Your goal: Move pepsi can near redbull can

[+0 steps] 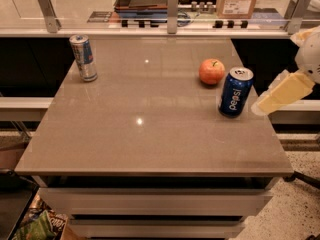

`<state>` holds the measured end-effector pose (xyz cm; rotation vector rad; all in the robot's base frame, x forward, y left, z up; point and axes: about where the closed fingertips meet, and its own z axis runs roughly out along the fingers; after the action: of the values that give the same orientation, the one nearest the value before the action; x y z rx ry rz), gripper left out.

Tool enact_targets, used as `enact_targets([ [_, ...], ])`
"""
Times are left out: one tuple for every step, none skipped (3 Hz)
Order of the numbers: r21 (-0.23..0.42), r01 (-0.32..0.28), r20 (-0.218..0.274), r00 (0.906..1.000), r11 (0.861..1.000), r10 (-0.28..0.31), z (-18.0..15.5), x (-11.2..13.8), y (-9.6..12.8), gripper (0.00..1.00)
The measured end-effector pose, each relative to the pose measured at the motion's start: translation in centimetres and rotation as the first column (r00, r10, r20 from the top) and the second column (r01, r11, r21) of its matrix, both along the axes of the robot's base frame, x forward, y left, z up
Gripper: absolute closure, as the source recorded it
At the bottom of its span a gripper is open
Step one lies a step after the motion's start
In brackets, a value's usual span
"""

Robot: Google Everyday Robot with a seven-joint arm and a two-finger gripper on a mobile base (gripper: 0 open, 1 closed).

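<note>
Over at the far left corner of the table [150, 149] the redbull can [83, 57] stands upright, well apart from everything else. Toward the right, just past an apple [212, 71], the pepsi can [235, 92] stands upright near the table's right edge, so the move itself looks not yet begun. The gripper [270, 101] hangs just beside the pepsi can, off the table's right edge, apparently not touching it, and it is open.

A single elevated camera looks steeply down across the grey table [125, 149] from its near edge, facing the far counter [125, 32]. The gripper [267, 103] shows at the frame's right edge, beside the pepsi can [235, 92].
</note>
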<state>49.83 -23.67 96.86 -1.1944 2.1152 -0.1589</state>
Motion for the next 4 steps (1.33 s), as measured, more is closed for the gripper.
enact_targets([
  [0.102,0.038,0.017,0.9991,0.994,-0.04,-2.6,0.7,-0.9,0.0],
  [0.236,0.047,0.031,0.998,0.971,-0.055,-4.9,0.9,-1.0,0.0],
  [0.362,0.024,0.061,0.9969,0.932,-0.049,-6.3,1.3,-0.7,0.0],
  [0.455,-0.015,0.095,0.995,0.89,-0.032,-6.6,2.1,0.1,0.0],
])
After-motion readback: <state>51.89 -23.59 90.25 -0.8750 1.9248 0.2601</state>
